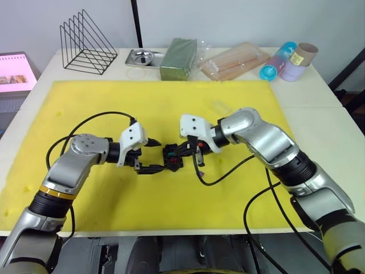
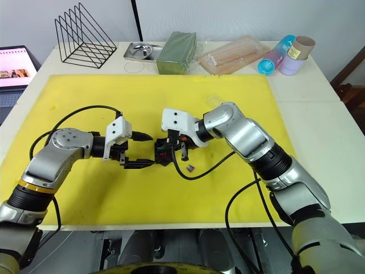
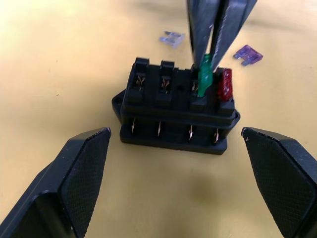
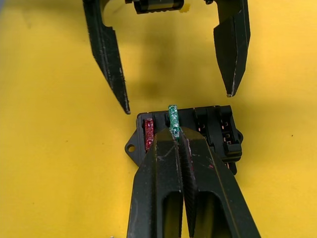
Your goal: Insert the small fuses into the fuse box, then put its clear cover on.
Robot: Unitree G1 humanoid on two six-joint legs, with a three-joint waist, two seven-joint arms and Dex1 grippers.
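The black fuse box (image 1: 173,157) sits mid-mat on the yellow mat (image 1: 171,103). A red fuse (image 3: 226,85) is seated in its end slot. My right gripper (image 4: 178,134) is shut on a green fuse (image 3: 204,79), holding it upright at the slot beside the red one. My left gripper (image 1: 153,155) is open, with one finger on each side of the box and neither touching it. Two greyish-purple fuses (image 3: 172,38) (image 3: 247,54) lie loose on the mat just past the box. A faint clear cover (image 2: 214,98) rests on the mat behind my right arm.
Along the table's back edge stand a black wire rack (image 1: 88,43), a metal tray (image 1: 142,57), a green box (image 1: 178,57), a clear bag of wooden sticks (image 1: 234,60) and coloured tubes (image 1: 288,60). Black cables (image 1: 222,174) loop over the mat beside both arms.
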